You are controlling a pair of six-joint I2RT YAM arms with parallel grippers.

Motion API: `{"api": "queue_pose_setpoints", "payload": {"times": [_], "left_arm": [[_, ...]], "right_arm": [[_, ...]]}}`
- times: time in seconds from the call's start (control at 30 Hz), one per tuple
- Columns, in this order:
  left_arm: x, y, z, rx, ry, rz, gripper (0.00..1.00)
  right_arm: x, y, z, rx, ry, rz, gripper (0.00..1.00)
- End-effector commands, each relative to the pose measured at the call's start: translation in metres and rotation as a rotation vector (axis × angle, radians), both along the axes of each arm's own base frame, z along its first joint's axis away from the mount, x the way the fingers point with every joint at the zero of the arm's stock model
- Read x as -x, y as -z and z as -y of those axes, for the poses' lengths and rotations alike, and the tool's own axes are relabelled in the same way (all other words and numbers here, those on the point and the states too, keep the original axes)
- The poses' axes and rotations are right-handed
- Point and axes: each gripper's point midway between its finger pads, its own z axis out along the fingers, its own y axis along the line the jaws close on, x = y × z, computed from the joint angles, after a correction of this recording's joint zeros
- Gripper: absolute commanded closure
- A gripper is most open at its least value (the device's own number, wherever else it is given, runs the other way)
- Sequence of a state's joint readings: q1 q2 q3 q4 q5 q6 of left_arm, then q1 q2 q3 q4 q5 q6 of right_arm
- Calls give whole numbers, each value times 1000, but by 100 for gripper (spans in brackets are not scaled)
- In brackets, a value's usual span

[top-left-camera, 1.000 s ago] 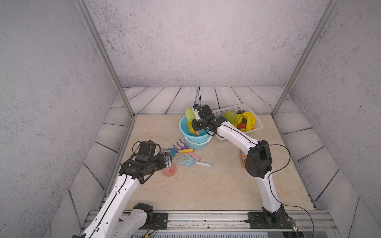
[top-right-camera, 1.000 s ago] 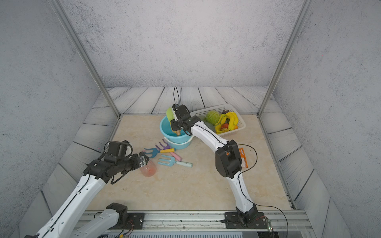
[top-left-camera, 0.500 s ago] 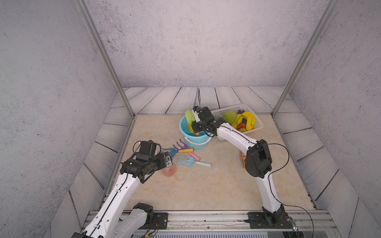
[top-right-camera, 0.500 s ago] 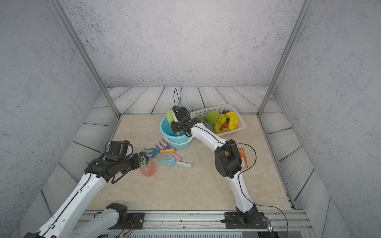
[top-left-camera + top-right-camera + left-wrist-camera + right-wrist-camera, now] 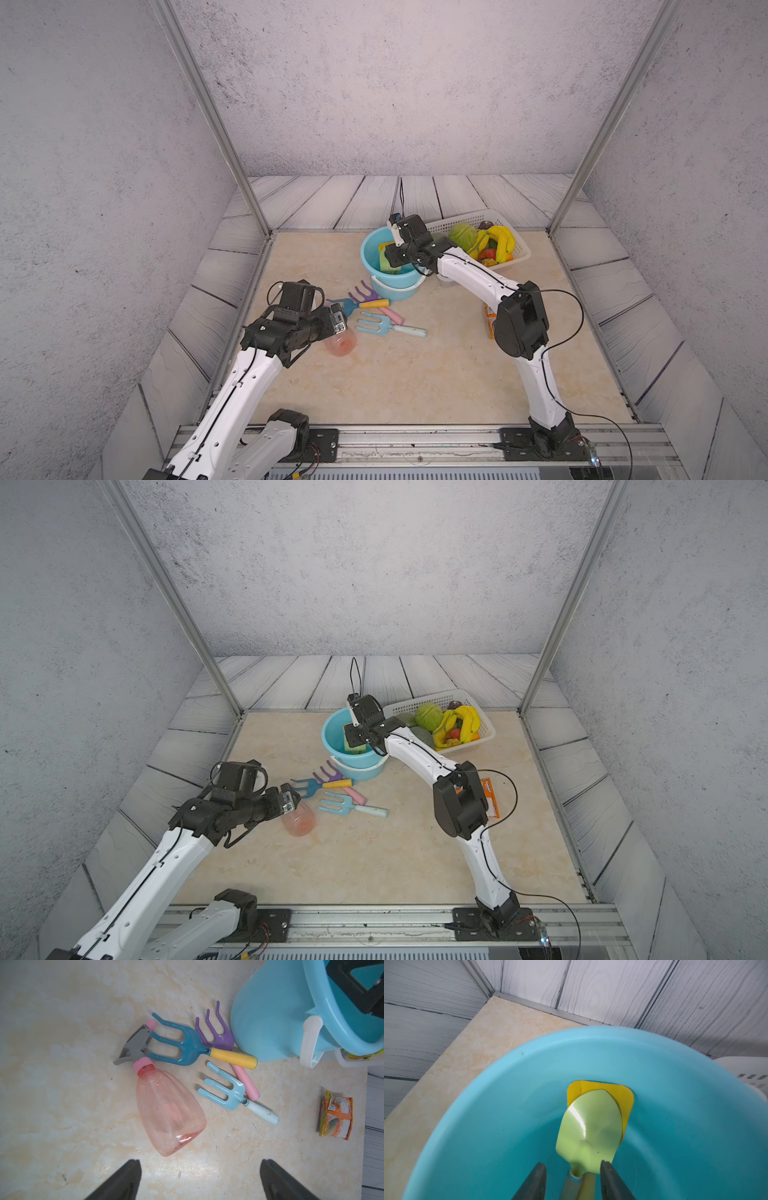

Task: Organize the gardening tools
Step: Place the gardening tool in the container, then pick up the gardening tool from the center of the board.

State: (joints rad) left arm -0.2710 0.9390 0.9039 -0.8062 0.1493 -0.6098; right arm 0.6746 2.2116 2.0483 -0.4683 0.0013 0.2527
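left arm (image 5: 245,382): rises from the near-left base, forearm reaching far and right, wrist low and pitched down at near-left of centre. left gripper (image 5: 200,1162): jaws spread wide, both fingertips clear.
right arm (image 5: 476,272): climbs from the near-right base to a black elbow at mid-right, then the forearm stretches far and left to far centre. right gripper (image 5: 572,1164): angled down, jaws partly parted.

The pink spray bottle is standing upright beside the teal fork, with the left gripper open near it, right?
Not quite. The pink spray bottle lies on its side, not upright; the left wrist view shows it. It is beside the teal fork, with the left gripper open near it.
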Motion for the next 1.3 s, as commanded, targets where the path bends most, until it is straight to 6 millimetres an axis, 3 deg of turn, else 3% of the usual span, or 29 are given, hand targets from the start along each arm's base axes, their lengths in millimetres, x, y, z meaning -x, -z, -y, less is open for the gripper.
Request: {"api": "queue_pose_setpoints", "payload": {"times": [0.0,0.37,0.6,0.77,0.93,1.13,1.27], "left_arm": [[-1,-11,0,-10,15,22,4],[8,-30,-1,-10,38,49,4],[13,-30,4,20,56,43,5],[17,-20,9,41,69,21,6],[17,-9,16,62,74,1,7],[19,-2,18,57,72,-15,6],[19,0,16,48,65,-15,4]], "right_arm": [[12,-76,19,-46,22,89,51],[59,-125,65,-57,66,115,48],[103,-123,101,-56,88,79,44],[140,-89,116,-60,61,-18,41],[171,-41,115,-94,-5,-128,41],[197,18,93,-32,-103,-218,40],[200,54,82,27,-132,-257,39]]}}
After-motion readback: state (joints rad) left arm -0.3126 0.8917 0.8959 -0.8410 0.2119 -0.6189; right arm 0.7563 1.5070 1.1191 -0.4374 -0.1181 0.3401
